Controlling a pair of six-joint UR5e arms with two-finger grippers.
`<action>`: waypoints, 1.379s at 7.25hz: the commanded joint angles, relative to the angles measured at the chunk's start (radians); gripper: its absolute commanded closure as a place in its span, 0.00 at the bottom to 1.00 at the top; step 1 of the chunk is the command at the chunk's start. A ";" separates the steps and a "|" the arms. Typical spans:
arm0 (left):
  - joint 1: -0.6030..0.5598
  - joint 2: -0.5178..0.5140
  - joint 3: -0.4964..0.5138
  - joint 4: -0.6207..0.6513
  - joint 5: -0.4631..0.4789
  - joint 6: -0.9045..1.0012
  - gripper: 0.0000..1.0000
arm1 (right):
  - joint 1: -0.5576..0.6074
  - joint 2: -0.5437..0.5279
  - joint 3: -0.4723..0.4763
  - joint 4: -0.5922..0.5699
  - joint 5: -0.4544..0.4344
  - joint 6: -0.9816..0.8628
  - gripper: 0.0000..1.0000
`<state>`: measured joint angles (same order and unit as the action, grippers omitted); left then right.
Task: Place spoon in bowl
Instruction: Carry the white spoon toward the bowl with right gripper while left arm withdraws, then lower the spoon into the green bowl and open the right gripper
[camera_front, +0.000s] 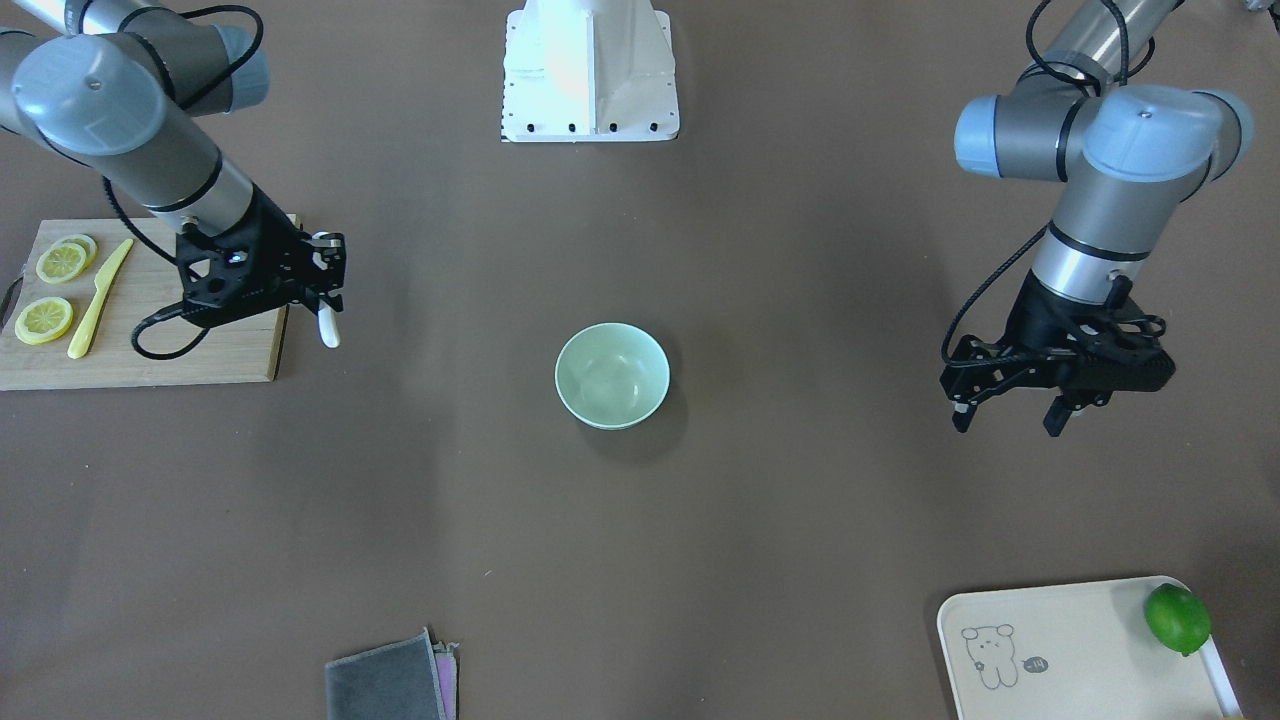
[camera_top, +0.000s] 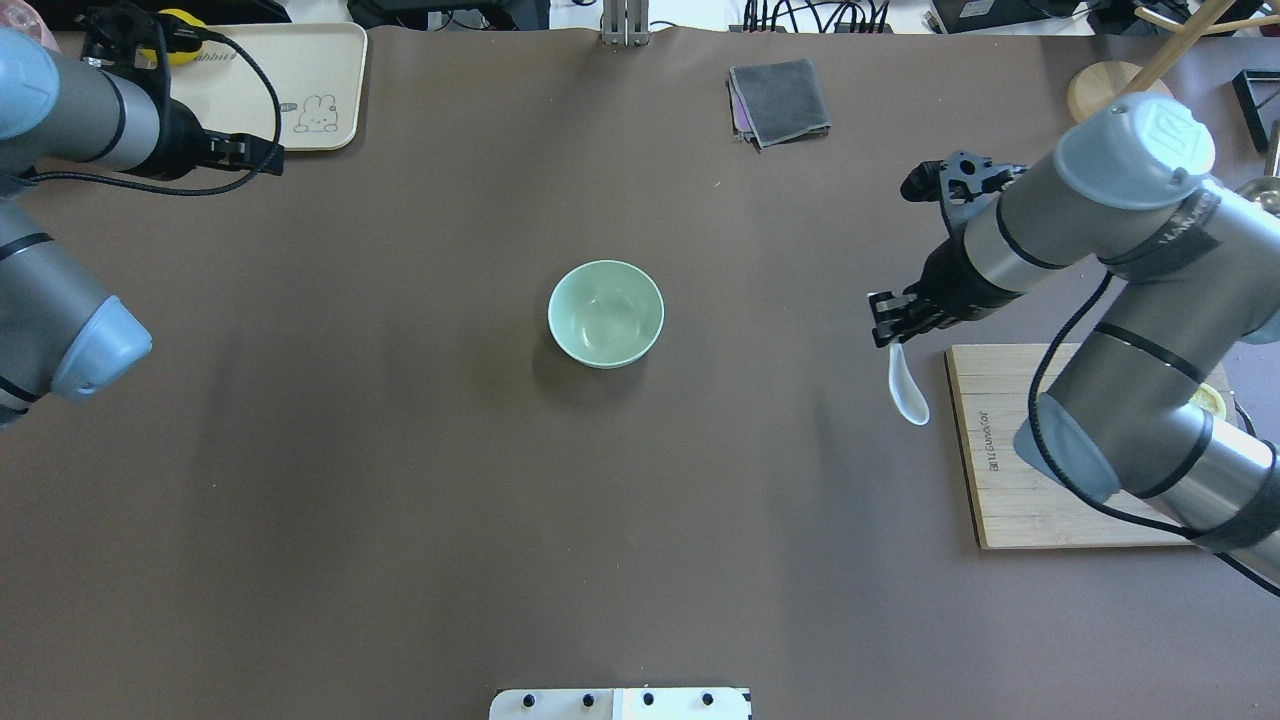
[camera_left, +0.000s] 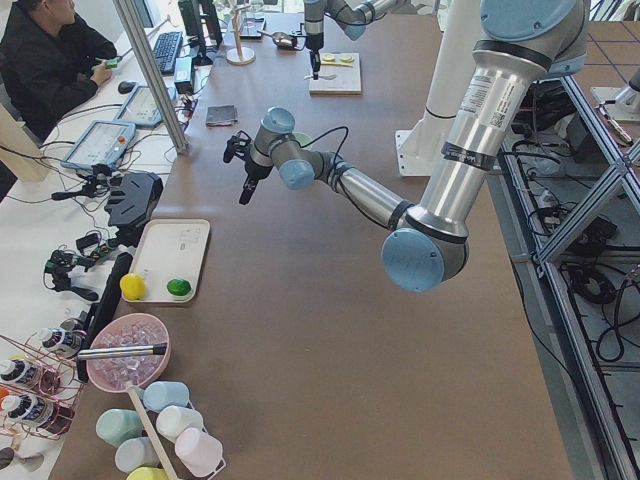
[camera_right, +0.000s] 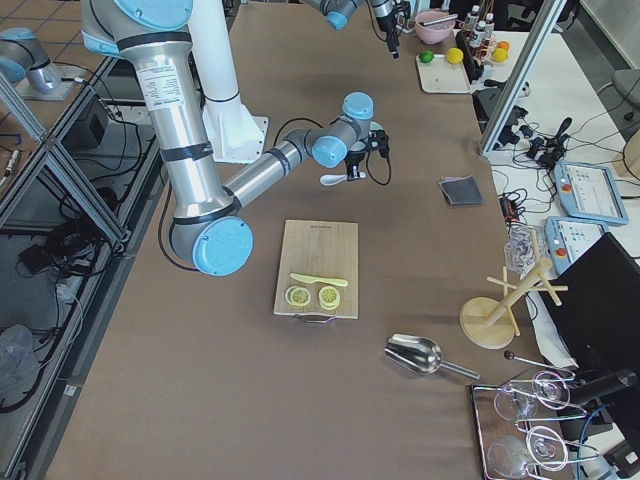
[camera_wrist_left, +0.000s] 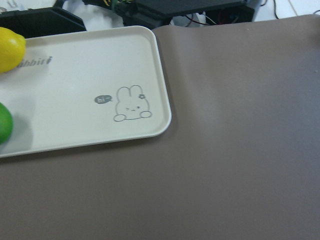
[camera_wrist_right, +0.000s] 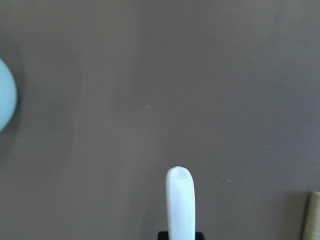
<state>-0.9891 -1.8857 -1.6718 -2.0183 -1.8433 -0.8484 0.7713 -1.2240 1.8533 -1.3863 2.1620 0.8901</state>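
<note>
The pale mint-green bowl (camera_front: 612, 375) stands upright and holds nothing, mid-table; it also shows in the overhead view (camera_top: 605, 313) and at the left edge of the right wrist view (camera_wrist_right: 5, 100). My right gripper (camera_front: 325, 292) (camera_top: 888, 325) is shut on the handle of the white spoon (camera_front: 328, 330) (camera_top: 908, 392). The spoon is held roughly level above the table, beside the cutting board and well apart from the bowl. It shows in the right wrist view (camera_wrist_right: 180, 202). My left gripper (camera_front: 1008, 420) is open and empty, on the other side of the bowl, near the tray.
A wooden cutting board (camera_front: 200, 350) holds lemon slices (camera_front: 45, 320) and a yellow plastic knife (camera_front: 98, 300). A cream tray (camera_front: 1080, 650) (camera_wrist_left: 75, 100) holds a lime (camera_front: 1177, 618) and a lemon (camera_wrist_left: 10, 47). A grey cloth (camera_front: 385, 685) lies at the operators' edge. The robot base (camera_front: 590, 70) stands opposite.
</note>
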 joint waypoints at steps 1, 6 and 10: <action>-0.078 0.066 0.003 0.010 -0.014 0.000 0.02 | -0.093 0.239 -0.078 -0.090 -0.103 0.165 1.00; -0.183 0.158 0.010 0.015 -0.123 0.135 0.02 | -0.164 0.503 -0.325 -0.080 -0.305 0.288 1.00; -0.181 0.161 0.032 0.015 -0.123 0.157 0.02 | -0.188 0.569 -0.511 0.085 -0.404 0.299 1.00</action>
<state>-1.1713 -1.7258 -1.6446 -2.0034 -1.9663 -0.6957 0.5937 -0.6702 1.3768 -1.3214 1.7875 1.1873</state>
